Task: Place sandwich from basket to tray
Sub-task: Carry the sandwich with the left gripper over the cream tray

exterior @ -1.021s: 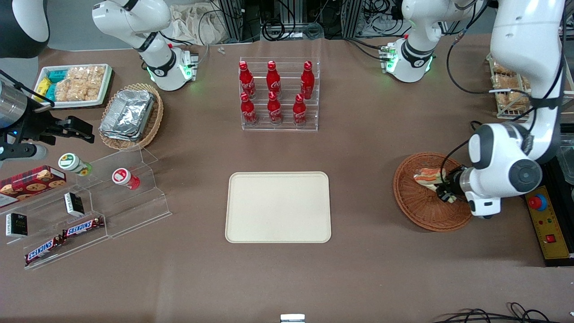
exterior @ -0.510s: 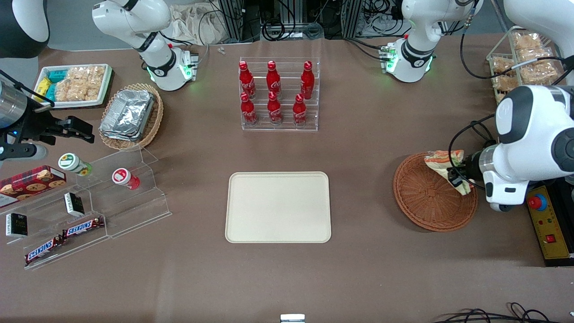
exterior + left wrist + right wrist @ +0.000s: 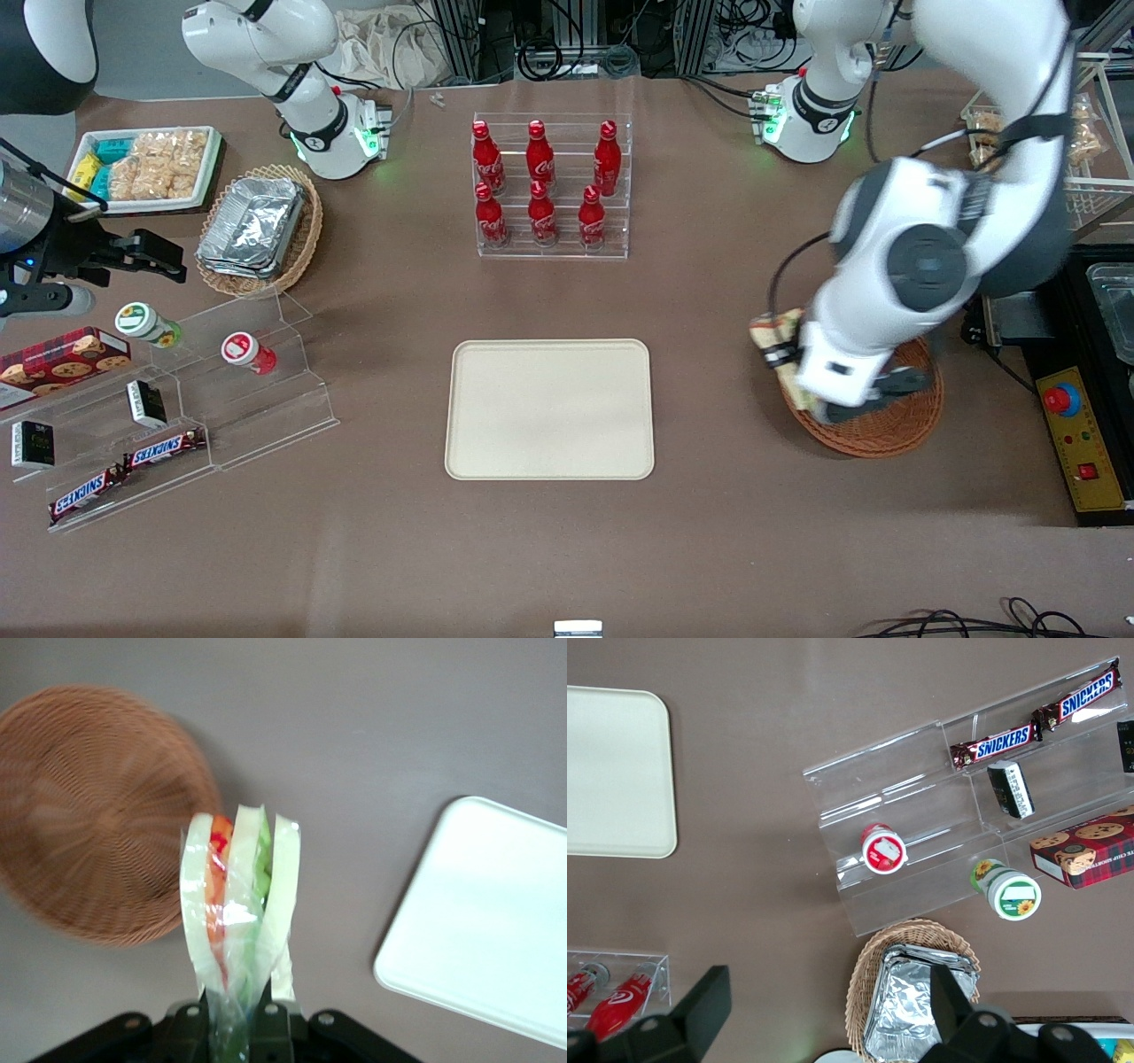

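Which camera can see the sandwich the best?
The left wrist view: the clear-wrapped triangular white-bread sandwich hangs in plain sight, orange, red and green layers showing, pinched in the claw above the table. The front view shows only a corner beside the arm. The right wrist view misses it.

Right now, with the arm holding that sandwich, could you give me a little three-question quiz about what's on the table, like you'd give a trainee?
1. True or false: the sandwich lies in the basket.
2. Multiple choice: what lies on the tray? A) a bottle B) nothing C) the sandwich
3. Fill in: the red bottles stand in a clear ____.

Key:
1. False. The gripper has its fingers shut on the sandwich's wrapper and holds it in the air over the table between basket and tray.
2. B.
3. Rack, farther from the front camera than the tray.
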Available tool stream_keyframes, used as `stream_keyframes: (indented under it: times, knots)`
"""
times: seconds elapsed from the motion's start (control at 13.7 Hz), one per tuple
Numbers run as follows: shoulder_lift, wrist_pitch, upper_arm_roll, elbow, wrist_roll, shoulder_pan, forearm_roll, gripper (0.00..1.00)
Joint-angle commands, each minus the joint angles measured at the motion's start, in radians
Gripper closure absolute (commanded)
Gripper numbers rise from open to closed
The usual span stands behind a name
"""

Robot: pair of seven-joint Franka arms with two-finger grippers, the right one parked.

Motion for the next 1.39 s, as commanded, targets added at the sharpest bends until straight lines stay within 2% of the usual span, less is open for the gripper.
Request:
stream_keyframes:
  times: [0.0, 0.36, 0.66, 0.73, 0.8, 0.88, 0.95, 1.09, 1.31]
  knots:
    - [0.157, 0.077, 0.006, 0.107, 0.041, -0.103, 0.049, 1.0]
    - [0.305, 0.294, 0.007, 0.129, 0.088, -0.201, 0.052, 1.0]
    - [0.409, 0.374, 0.0, 0.13, 0.215, -0.206, 0.048, 0.98]
    - [0.426, 0.374, -0.011, 0.13, 0.215, -0.206, 0.046, 0.87]
    - [0.432, 0.372, -0.013, 0.129, 0.215, -0.206, 0.043, 0.7]
    - [0.434, 0.371, -0.014, 0.129, 0.206, -0.206, 0.039, 0.14]
    - [0.432, 0.365, -0.014, 0.129, 0.202, -0.206, 0.037, 0.01]
    - [0.42, 0.346, -0.016, 0.129, 0.203, -0.201, 0.037, 0.01]
    - [0.379, 0.2, -0.031, 0.161, 0.202, -0.192, 0.029, 0.01]
